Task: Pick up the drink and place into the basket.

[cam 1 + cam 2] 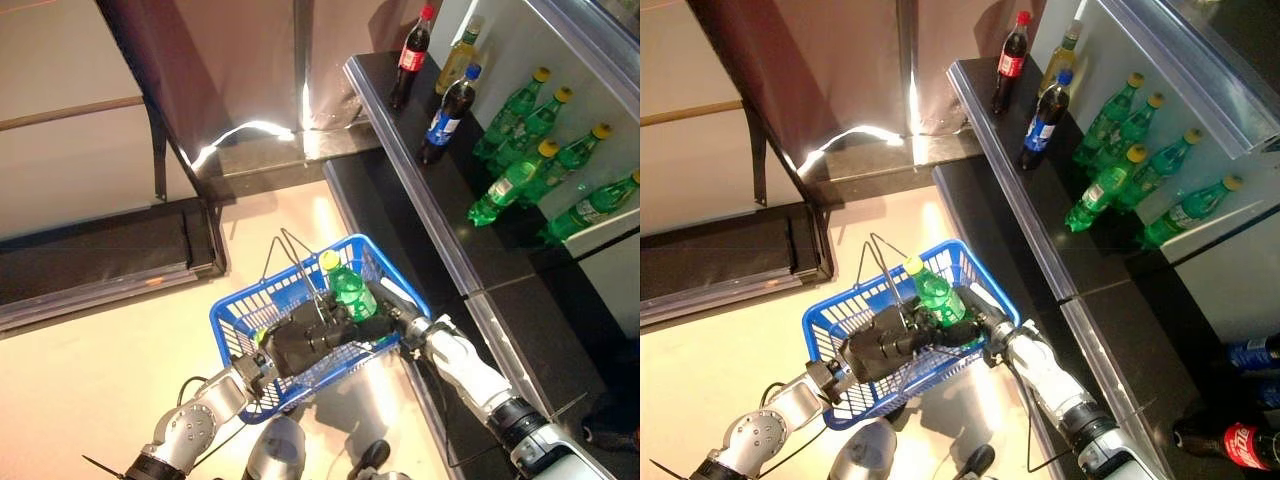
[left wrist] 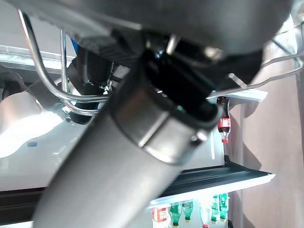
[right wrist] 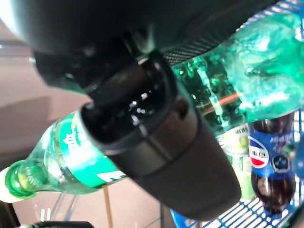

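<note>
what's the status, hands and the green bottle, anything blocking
Right hand fingers shut on green bottle, held over blue basket. Left hand on basket's wire handles, grip unclear. Nothing blocking.

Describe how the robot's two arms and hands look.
Both arms are silver-grey tubes with black rings at the joints. The left arm ends in a boxy black left hand. The right arm ends in a black right hand with glossy, rounded dark fingers.
</note>
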`<state>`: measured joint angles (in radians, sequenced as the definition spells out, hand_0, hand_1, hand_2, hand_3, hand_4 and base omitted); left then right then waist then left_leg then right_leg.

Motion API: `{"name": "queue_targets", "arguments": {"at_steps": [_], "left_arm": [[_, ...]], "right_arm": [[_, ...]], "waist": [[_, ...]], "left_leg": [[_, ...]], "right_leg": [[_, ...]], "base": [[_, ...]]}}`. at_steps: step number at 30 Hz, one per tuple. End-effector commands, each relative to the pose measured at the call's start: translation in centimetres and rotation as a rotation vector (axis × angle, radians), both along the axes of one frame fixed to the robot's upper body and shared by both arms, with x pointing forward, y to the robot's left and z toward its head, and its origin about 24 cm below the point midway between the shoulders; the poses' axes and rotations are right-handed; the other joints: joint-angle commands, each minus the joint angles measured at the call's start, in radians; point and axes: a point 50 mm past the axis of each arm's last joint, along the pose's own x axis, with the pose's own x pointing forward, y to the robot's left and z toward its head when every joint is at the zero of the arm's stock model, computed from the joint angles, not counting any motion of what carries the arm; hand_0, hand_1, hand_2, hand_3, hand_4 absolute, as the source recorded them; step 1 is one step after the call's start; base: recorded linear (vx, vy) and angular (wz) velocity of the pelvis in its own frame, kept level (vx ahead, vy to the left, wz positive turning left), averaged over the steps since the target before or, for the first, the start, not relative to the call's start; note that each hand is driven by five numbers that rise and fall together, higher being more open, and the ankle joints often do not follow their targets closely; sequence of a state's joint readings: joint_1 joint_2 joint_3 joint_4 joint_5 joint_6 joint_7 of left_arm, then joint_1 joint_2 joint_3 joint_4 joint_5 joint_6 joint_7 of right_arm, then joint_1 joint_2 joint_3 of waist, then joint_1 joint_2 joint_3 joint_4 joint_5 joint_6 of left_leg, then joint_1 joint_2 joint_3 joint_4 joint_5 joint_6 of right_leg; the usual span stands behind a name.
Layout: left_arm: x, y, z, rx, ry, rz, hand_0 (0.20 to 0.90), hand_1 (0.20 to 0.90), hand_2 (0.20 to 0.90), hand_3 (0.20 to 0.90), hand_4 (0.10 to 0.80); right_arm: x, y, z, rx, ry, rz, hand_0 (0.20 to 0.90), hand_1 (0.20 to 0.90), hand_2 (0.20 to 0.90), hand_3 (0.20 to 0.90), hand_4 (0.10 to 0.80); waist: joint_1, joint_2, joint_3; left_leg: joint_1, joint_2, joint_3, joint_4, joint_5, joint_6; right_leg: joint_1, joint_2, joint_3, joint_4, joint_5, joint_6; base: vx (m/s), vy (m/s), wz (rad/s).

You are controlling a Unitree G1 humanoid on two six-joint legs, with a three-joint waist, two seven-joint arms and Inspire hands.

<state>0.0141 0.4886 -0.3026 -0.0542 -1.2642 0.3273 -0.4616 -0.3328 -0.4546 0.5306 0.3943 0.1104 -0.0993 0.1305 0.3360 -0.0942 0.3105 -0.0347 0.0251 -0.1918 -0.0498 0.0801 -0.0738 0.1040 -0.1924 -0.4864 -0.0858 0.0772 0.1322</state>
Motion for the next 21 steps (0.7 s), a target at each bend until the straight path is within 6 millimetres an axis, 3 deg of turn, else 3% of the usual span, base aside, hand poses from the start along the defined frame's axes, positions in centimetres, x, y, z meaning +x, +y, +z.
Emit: {"name": "queue_targets", "arguments": {"at_steps": [1, 21], "left_arm": [[-1.9, -5.8, 14.3, -0.615, -0.705, -0.39, 0.3, 0.3, 0.3, 0.2, 0.1], [-2.5, -6.5, 15.1, -0.619, -0.766, -0.456, 0.3, 0.3, 0.3, 0.2, 0.1]], "right_arm": [[1.1, 1.8, 3.5, 0.007, -0.236, 0.101, 0.3, 0.3, 0.3, 0.2, 0.1], [1.4, 3.4, 6.1, -0.213, -0.403, 0.248, 0.3, 0.3, 0.3, 0.2, 0.1]], "waist": [[0.01, 0.003, -0.266], [0.003, 0.005, -0.269]], "left_leg": [[-0.016, -0.012, 0.035, -0.037, 0.046, 0.007], [-0.013, -0.014, 0.031, -0.037, 0.05, 0.008]], "right_leg": [[0.079, -0.002, -0.022, 0.018, -0.032, 0.004], [0.078, -0.001, -0.014, 0.023, -0.034, 0.004]], "base": [[0.0, 0.0, 0.0], [0.0, 0.0, 0.0]]}}
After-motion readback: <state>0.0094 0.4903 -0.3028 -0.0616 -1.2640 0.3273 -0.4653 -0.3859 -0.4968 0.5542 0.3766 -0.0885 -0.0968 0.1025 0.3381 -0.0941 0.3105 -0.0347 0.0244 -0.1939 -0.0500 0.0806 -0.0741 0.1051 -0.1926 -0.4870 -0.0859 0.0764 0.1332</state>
